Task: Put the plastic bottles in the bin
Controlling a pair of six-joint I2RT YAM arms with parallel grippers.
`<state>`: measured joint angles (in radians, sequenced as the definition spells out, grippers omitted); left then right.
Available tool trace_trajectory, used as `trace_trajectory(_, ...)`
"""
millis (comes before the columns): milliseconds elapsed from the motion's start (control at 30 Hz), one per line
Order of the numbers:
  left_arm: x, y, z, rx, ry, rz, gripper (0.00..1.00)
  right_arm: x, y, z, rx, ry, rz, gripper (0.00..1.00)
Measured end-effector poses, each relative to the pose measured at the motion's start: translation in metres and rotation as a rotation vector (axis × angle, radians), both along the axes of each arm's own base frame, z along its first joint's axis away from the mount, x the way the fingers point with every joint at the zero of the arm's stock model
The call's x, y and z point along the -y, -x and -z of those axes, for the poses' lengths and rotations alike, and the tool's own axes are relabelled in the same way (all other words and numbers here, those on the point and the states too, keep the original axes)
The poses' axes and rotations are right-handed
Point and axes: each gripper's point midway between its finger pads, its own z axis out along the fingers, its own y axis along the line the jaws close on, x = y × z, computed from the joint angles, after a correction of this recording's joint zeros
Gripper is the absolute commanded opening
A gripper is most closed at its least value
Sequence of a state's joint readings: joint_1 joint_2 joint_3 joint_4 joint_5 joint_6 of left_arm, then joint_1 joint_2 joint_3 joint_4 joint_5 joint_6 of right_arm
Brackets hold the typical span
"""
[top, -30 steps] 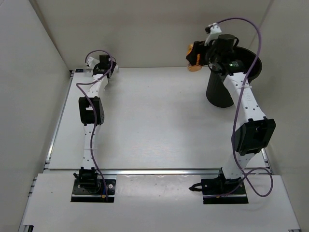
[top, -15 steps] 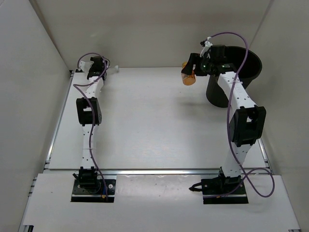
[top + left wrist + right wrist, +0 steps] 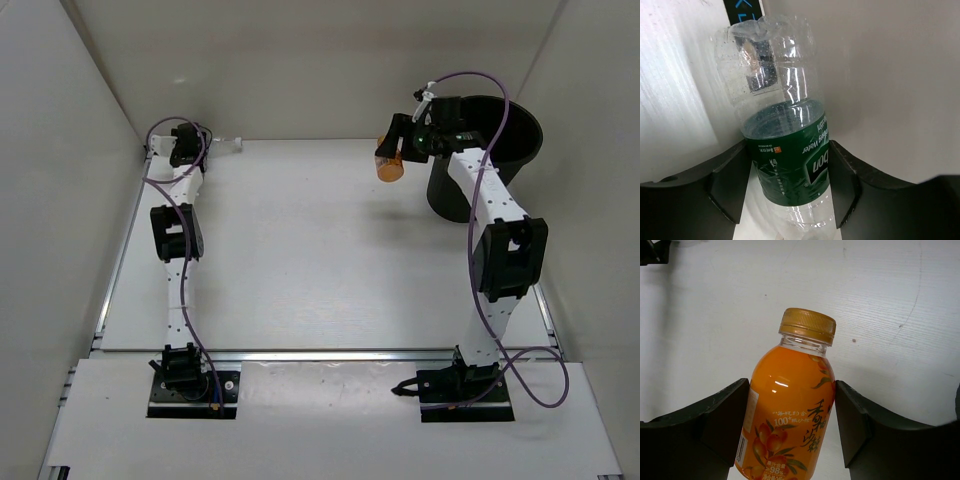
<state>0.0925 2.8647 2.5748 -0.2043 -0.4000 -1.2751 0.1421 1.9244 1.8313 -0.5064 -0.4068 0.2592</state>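
My left gripper (image 3: 790, 182) is shut on a clear plastic bottle (image 3: 785, 145), both fingers pressed against its green label. This happens at the table's far left corner, close to the back wall, where the gripper (image 3: 198, 146) and the bottle (image 3: 228, 143) show small in the top view. My right gripper (image 3: 791, 425) is shut on an orange plastic bottle (image 3: 790, 405) with a gold cap, held above the white table. From above, that bottle (image 3: 390, 162) hangs just left of the tall black bin (image 3: 525, 140) at the far right.
White enclosure walls stand close behind and to the left of the left gripper. Purple cables (image 3: 505, 100) loop over the right arm next to the bin. The bin stands against the right wall.
The left arm swung left toward the back corner and its jaws closed on the clear bottle. The right arm lowered the orange bottle to the left of the bin.
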Motion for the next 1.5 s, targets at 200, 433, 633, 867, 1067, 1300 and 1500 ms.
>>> trace_trajectory(200,0.010,0.000,0.000,-0.028,-0.024,0.064,0.53,-0.012,0.000,0.025,-0.049,0.070,-0.006,0.32)
trace_trajectory(433,0.040,0.025,-0.003,-0.207,-0.041,0.199,0.75,-0.042,0.029,0.088,-0.164,0.140,-0.078,0.35)
trace_trajectory(633,0.086,0.075,0.002,-0.391,-0.075,0.283,0.98,-0.069,0.056,0.128,-0.233,0.117,-0.145,0.38)
trace_trajectory(867,0.081,0.118,-0.003,-0.415,-0.043,0.300,0.98,-0.091,0.072,0.147,-0.241,0.145,-0.181,0.99)
trace_trajectory(1067,0.065,0.152,-0.059,-0.366,-0.112,0.292,0.99,-0.077,0.122,0.159,-0.271,0.182,-0.179,0.99)
trace_trajectory(1300,0.071,0.218,-0.144,-0.241,-0.182,0.339,0.99,-0.037,0.153,0.062,-0.057,0.112,-0.083,0.99)
trace_trajectory(1500,0.094,0.279,-0.150,-0.235,-0.243,0.466,0.98,0.025,0.189,-0.030,0.166,0.085,0.094,0.99)
